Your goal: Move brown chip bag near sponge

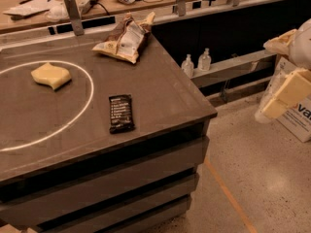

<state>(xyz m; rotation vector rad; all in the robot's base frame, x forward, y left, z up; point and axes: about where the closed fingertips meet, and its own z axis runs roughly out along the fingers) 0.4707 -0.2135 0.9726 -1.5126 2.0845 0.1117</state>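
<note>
Hanging off the tabletop (160,89), far right of the sponge (51,75), the tool (284,96) seems to carry nothing, its jaws wide open, because the brown chip bag (124,38) lies ungrasped, well behind-right of the sponge.

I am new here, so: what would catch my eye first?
The brown chip bag lies crumpled at the far edge of the dark table. The pale yellow sponge sits inside a white circle on the left, a black bar wrapper nearer the front. The claw hangs off the table, far right.
</note>
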